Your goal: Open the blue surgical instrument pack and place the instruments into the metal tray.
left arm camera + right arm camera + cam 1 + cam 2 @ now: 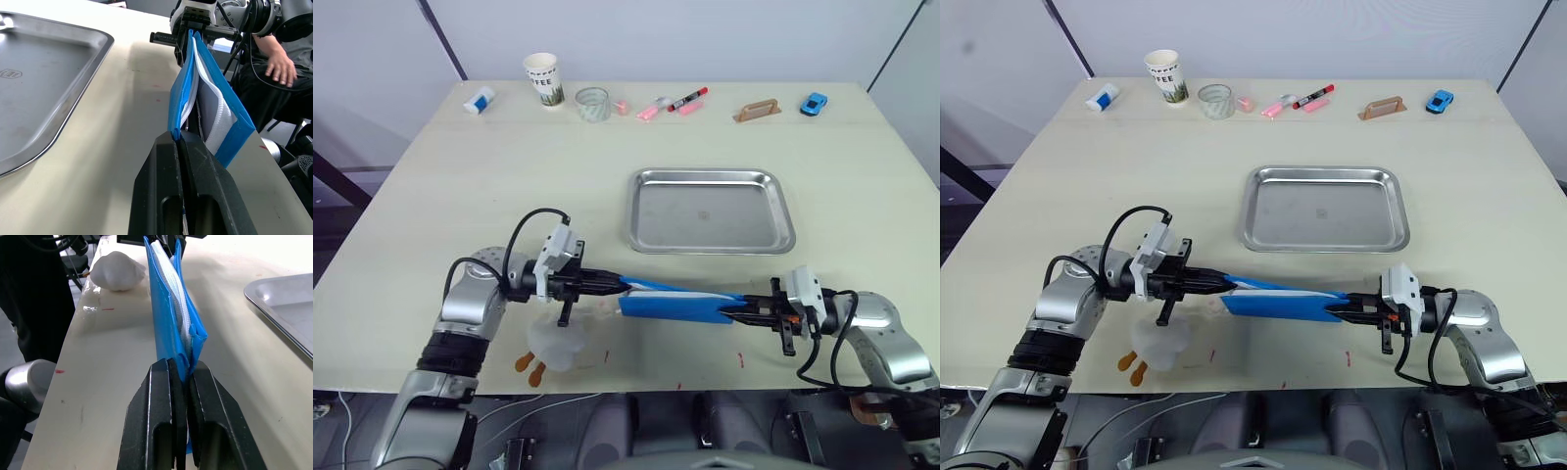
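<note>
Plush [555, 345], one, white with orange feet, lies nearest at the table's [431, 196] front edge, just beside and under the left gripper [619, 284]. One blue pack [677, 304] is stretched between the two grippers, lifted edge-up off the table: the left gripper is clamped on its left end, the right gripper [726, 314] is clamped on its right end, each with its fingers pressed tight on the blue film. In the wrist views the pack's two blue layers gape a little along the top and show the whitish lining; something dark may sit inside, but I cannot tell whether it is an instrument. Beyond the pack, well apart from it and nearer the right gripper, lies one metal tray [783, 211]. Along the far edge, left to right, stand or lie one small blue-and-white object [479, 100], one paper cup [544, 79], one clear glass [592, 104], a cluster of pink and red markers [675, 101] whose count is hard to make out, one tan handle-shaped block [758, 110] and one blue toy car [814, 103]. A person's hand [279, 67] rests on a dark lap behind the right arm in the left wrist view.
</note>
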{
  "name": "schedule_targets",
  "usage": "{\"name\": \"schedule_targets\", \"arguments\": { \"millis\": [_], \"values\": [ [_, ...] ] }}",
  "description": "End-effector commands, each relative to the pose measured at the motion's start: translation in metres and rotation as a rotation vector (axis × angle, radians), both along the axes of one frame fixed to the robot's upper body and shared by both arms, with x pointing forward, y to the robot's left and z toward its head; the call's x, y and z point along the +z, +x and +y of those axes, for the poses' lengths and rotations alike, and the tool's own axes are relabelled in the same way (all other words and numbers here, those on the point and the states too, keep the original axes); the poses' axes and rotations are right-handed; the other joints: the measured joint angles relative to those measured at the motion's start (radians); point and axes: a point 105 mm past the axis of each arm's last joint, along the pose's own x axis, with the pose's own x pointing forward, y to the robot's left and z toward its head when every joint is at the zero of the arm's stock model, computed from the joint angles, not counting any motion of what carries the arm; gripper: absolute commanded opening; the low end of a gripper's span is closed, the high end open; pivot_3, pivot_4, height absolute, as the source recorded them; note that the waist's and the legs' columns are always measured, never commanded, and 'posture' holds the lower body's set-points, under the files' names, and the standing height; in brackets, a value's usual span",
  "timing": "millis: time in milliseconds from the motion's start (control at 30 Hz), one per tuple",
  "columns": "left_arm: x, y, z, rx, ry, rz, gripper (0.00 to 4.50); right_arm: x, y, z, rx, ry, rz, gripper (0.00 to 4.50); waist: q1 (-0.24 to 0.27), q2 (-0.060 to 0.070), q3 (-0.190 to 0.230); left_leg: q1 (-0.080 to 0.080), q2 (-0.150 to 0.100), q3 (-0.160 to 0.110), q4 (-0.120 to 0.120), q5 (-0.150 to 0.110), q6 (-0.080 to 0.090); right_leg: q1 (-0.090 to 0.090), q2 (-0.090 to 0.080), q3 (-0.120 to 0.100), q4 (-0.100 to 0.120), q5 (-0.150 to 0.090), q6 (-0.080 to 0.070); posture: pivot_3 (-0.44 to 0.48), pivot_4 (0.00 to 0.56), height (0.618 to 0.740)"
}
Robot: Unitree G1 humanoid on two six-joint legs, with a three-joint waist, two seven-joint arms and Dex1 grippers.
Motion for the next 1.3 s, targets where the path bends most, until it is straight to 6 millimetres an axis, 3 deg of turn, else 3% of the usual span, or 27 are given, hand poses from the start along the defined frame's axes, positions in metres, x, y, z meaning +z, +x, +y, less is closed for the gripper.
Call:
{"name": "schedule_targets", "arguments": {
  "millis": [33, 267, 533, 767, 900, 1100, 1167, 1300],
  "values": [
    [0.017, 0.002, -0.005, -0.018, -0.03, -0.069, 0.0, 0.001, -0.002, -0.006, -0.013, -0.043, 0.038, 1.09, 0.002, 0.0, 0.0, 0.0, 0.0, 0.0, 0.0, 0.0, 0.0, 0.0, 0.0, 0.0, 0.0, 0.0, 0.0, 0.0, 0.15, 0.74],
    [0.017, 0.002, -0.008, -0.022, -0.031, -0.07, 0.0, 0.017, -0.013, -0.02, -0.005, -0.062, 0.051, 4.43, 0.004, 0.0, 0.0, -0.001, -0.001, 0.0, 0.0, 0.0, 0.0, 0.0, -0.001, 0.0, -0.001, 0.0, 0.0, 0.0, 0.15, 0.74],
    [0.012, -0.002, -0.009, -0.024, -0.021, -0.034, 0.0, 0.046, -0.022, -0.038, -0.039, -0.046, 0.099, 4.48, 0.003, 0.0, 0.0, -0.002, -0.001, -0.001, 0.001, 0.0, 0.0, 0.0, -0.001, -0.001, -0.001, 0.0, 0.0, 0.0, 0.15, 0.74],
    [0.007, -0.003, -0.006, 0.009, -0.018, -0.009, 0.0, 0.088, -0.018, -0.019, -0.03, 0.126, 0.095, 4.48, 0.001, 0.0, 0.0, -0.001, -0.001, -0.001, 0.001, 0.0, 0.0, 0.0, -0.001, -0.001, -0.001, 0.0, 0.0, 0.0, 0.15, 0.74],
    [0.002, -0.005, -0.005, 0.033, 0.0, -0.001, 0.0, 0.082, -0.032, 0.003, 0.057, 0.133, 0.115, 3.54, 0.006, 0.0, 0.0, -0.002, -0.001, -0.003, 0.001, 0.0, 0.0, 0.001, -0.001, -0.002, -0.001, 0.0, 0.0, 0.0, 0.15, 0.74],
    [-0.002, -0.003, -0.006, 0.062, 0.008, -0.003, 0.0, 0.063, -0.04, 0.012, 0.079, 0.086, 0.144, 0.57, 0.005, 0.0, 0.0, -0.002, -0.001, -0.002, 0.001, 0.0, 0.0, 0.001, -0.002, -0.001, -0.001, 0.0, 0.001, 0.0, 0.15, 0.74],
    [-0.003, -0.002, -0.007, 0.079, 0.006, -0.003, 0.0, 0.046, -0.04, 0.011, 0.061, 0.029, 0.144, 0.06, 0.006, 0.0, 0.0, -0.002, -0.001, -0.002, 0.001, 0.0, 0.0, 0.001, -0.001, -0.002, -0.001, 0.0, 0.001, 0.0, 0.15, 0.74],
    [-0.003, 0.0, -0.008, 0.096, 0.004, -0.007, 0.0, 0.02, -0.04, 0.008, 0.034, -0.047, 0.154, 0.06, 0.004, 0.0, 0.0, -0.002, -0.001, -0.002, 0.001, 0.0, 0.0, 0.001, -0.001, -0.001, -0.001, 0.0, 0.0, 0.0, 0.15, 0.74]
  ]
}}
